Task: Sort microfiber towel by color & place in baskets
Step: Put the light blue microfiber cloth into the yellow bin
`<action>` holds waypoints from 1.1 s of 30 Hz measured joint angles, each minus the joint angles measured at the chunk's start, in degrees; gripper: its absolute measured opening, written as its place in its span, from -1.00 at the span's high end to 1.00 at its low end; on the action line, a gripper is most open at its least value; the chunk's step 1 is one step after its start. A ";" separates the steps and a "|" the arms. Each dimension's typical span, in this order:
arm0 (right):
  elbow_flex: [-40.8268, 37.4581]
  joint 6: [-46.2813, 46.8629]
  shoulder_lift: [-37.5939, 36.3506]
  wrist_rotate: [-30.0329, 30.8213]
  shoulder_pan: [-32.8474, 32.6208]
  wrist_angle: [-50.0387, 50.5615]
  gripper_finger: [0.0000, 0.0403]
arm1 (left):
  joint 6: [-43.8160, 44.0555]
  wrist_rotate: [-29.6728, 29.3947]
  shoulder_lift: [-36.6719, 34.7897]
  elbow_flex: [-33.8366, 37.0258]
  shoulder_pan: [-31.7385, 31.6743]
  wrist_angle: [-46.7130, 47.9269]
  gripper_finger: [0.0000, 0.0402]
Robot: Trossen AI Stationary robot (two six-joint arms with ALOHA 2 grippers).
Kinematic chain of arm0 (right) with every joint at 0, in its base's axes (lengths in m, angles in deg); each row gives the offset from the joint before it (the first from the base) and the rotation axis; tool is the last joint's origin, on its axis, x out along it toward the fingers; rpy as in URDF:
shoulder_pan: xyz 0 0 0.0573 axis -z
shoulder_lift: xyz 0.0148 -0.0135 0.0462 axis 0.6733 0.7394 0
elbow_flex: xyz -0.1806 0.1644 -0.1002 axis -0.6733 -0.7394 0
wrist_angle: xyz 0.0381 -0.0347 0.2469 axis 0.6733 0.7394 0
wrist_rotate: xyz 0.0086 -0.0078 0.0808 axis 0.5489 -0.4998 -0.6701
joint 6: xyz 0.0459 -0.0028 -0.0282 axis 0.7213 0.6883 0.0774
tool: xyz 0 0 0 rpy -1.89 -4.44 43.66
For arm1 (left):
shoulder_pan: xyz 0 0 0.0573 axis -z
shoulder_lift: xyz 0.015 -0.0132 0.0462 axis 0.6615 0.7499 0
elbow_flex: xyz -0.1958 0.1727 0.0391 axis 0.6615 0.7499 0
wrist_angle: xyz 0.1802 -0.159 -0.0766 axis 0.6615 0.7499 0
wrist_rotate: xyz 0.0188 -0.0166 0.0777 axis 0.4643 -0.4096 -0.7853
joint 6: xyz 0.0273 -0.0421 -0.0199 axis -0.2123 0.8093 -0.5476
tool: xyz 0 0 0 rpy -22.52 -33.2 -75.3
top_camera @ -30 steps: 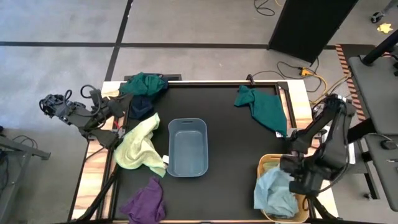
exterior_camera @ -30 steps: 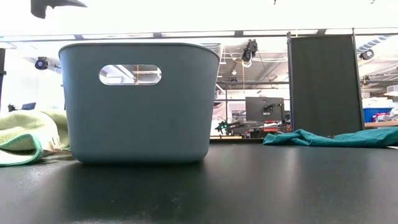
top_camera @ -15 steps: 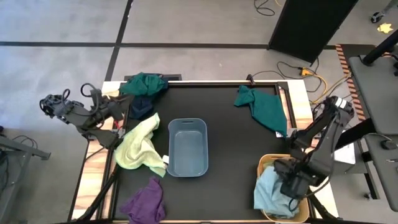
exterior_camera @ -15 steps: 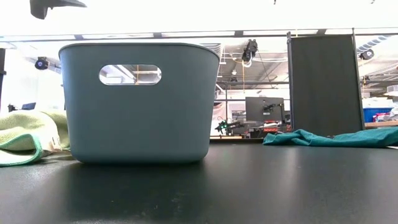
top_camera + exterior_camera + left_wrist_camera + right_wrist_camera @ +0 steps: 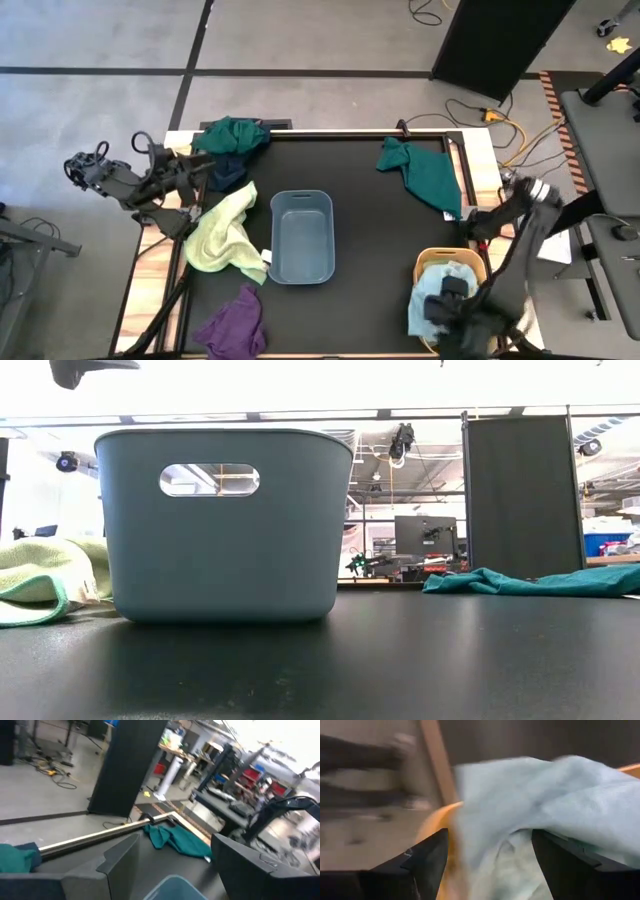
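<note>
I am counting six towels: two dark green (image 5: 232, 134) (image 5: 425, 172), one navy (image 5: 226, 172), one yellow-green (image 5: 226, 233), one purple (image 5: 234, 322), one light blue (image 5: 432, 298); two baskets, grey-blue (image 5: 301, 237) and yellow-orange (image 5: 428, 262).

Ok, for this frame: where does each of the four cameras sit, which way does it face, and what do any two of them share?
High: overhead, looking straight down; left gripper at the table's left edge, right gripper over the yellow-orange basket.
Low: table height, level across the table; grey-blue basket close up, part of the left gripper visible at the top left.
Left wrist: across the table past its open fingers toward the dark green towel.
Right wrist: down between open fingers at the light blue towel.
Shared: high and low both show the grey-blue basket and the dark green towel.
</note>
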State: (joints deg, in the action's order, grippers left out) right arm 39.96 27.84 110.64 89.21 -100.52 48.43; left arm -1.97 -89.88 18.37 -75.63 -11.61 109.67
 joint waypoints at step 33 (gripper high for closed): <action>-19.05 8.55 -1.91 -12.99 3.37 11.42 -0.23 | 0.59 13.83 3.11 0.00 0.00 7.91 -0.15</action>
State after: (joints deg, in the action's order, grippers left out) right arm 20.92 36.39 108.73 76.23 -97.15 59.85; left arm -1.38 -76.05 21.48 -75.63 -11.61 117.57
